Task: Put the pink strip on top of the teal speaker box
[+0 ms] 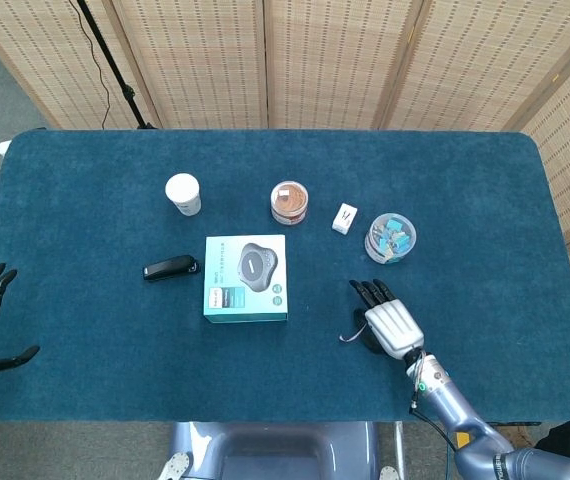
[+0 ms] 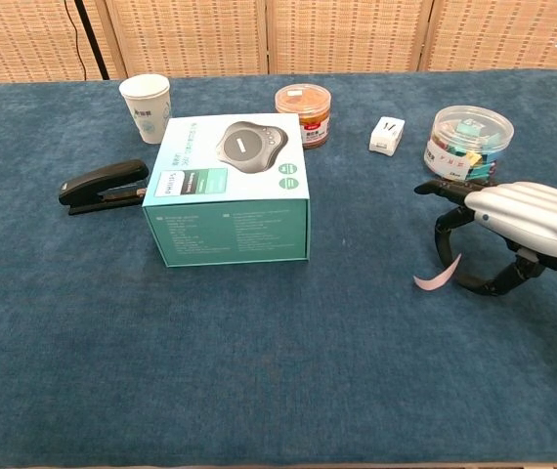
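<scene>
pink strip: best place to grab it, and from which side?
Probably the raised end of the pink strip. In the chest view it curls up off the cloth toward the right hand, while its other end lies flat, away from the hand. Come down from above and pinch that lifted tip between thumb and fingers; the flat end seems to offer little to get under.

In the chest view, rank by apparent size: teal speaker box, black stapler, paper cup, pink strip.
1. teal speaker box
2. black stapler
3. paper cup, close to the stapler and farther back, so unsure
4. pink strip
</scene>
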Controlling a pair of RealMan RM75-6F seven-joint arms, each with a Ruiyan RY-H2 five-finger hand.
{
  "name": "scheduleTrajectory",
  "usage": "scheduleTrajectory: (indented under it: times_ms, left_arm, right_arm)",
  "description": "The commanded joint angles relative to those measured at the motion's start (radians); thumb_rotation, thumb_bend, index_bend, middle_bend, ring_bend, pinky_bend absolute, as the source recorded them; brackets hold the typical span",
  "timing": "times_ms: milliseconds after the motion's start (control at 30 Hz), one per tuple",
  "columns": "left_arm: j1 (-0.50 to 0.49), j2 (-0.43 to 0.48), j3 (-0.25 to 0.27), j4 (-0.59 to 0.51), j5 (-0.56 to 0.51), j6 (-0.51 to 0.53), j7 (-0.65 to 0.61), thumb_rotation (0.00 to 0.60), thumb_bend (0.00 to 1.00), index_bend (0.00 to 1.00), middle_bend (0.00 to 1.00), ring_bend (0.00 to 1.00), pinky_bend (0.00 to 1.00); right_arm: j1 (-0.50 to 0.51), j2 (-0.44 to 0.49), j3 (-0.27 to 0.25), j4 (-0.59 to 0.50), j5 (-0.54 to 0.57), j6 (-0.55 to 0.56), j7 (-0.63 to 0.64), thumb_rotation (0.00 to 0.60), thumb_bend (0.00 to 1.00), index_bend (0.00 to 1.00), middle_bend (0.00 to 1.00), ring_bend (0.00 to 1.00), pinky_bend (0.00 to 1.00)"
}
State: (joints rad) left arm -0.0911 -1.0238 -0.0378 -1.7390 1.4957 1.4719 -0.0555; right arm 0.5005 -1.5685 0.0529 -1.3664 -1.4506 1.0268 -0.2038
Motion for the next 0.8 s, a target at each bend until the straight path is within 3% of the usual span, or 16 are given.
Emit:
scheduleTrajectory:
  times_ms: [33, 533, 800]
  left_arm:
    - [0.0, 0.0, 0.0, 0.0, 0.0, 0.0, 0.0, 0.6, 0.0, 0.0, 0.0, 0.0, 0.0]
    - [0.002, 0.002, 0.001, 0.001, 0.002, 0.002, -0.008, 0.6, 0.0, 0.0, 0.0, 0.0, 0.0]
    - [0.002, 0.005, 0.0, 0.001, 0.001, 0.002, -0.014, 0.6, 0.0, 0.0, 0.0, 0.0, 0.0]
  right_arm:
    - [0.001, -0.002, 0.0, 0.003, 0.001, 0.002, -0.002, 0.6, 0.44, 0.51, 0.0, 0.0, 0.0]
    - [0.004, -0.015, -0.004, 0.029, 0.003, 0.013, 0.009, 0.6, 0.5, 0.56, 0.0, 0.0, 0.0]
    - [-0.012, 0.026, 0.004, -0.019, -0.025, 0.085, -0.002, 0.6, 0.54, 0.56, 0.0, 0.0, 0.0]
